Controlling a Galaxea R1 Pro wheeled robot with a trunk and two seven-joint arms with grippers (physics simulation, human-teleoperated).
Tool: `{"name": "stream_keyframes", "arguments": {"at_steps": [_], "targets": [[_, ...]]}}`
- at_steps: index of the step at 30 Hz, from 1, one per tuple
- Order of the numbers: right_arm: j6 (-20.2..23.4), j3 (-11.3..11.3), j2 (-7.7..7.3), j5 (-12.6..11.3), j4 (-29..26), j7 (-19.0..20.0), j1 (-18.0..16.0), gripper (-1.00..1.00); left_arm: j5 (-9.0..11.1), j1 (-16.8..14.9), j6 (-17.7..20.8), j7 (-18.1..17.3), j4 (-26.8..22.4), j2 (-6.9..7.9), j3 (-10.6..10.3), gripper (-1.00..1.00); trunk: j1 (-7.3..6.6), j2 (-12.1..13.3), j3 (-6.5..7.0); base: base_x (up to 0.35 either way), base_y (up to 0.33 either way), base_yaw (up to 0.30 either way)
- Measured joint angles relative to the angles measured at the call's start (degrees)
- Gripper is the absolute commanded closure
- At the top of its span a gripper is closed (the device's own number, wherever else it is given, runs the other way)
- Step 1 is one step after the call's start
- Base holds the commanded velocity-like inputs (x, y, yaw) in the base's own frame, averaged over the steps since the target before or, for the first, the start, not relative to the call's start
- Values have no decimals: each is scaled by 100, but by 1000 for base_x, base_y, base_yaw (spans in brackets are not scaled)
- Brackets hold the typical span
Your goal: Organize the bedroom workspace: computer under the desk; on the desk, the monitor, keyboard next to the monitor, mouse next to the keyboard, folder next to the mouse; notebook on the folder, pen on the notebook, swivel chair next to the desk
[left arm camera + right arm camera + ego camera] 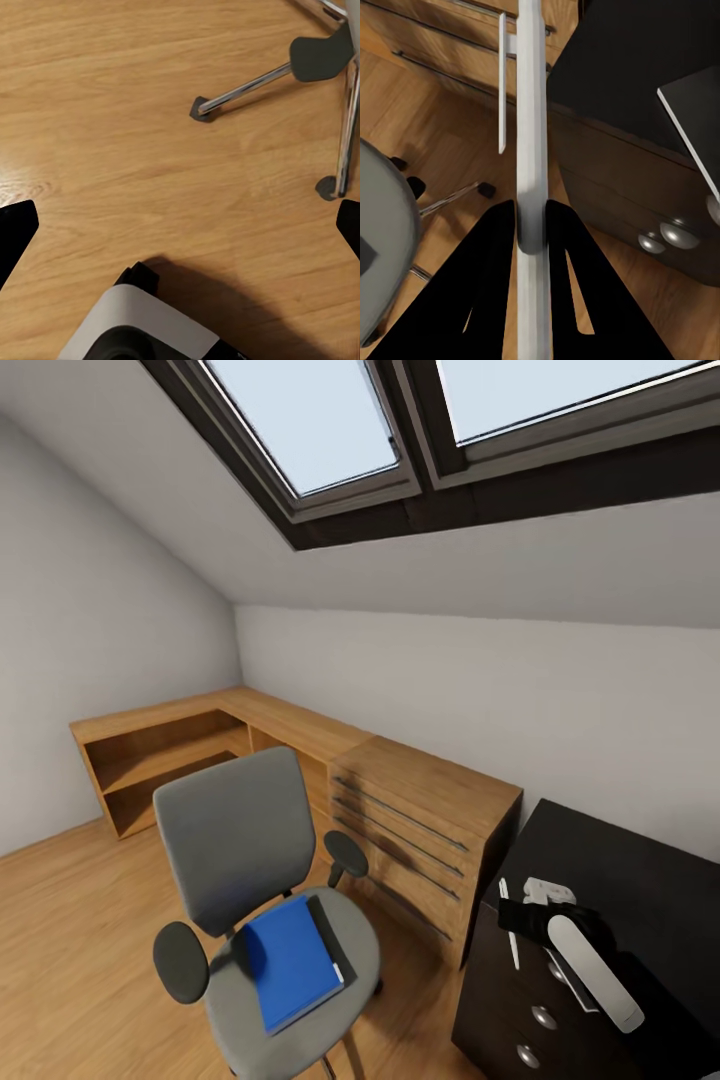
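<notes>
The grey swivel chair [230,830] stands on the wood floor, and the blue folder [292,960] lies flat on its seat. To the right stands the dark desk [640,860], with round drawer knobs on its front. My right gripper [540,920] hovers by the desk's front left corner. It is shut around the middle of a long white pen [600,980] with a thin side clip. In the right wrist view, the fingers [499,247] of that gripper [531,206] clamp the pen [530,112] so that it runs up and down the picture, just left of the desk [622,75]. My left gripper [187,206] hangs open over bare floor near the chair's chrome legs [247,86].
A wooden drawer unit [430,830] stands between the chair and the desk. A low wooden shelf [160,750] runs along the far wall under the sloped ceiling. In the right wrist view a dark flat panel with a pale edge [697,112] sits over the desk. Open floor lies left of the chair.
</notes>
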Motion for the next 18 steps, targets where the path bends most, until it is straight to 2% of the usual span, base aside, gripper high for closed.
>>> {"name": "stream_keyframes", "arguments": {"at_steps": [13,18], "targets": [[0,0,1,0,0,-3,0,100,-1,0,0,0,2,0,0,-100,286,-522,-234,0,0,0],[0,0,0,1,0,-2,0,100,-6,0,0,0,3,0,0,-100,286,-523,-234,0,0,0]]}}
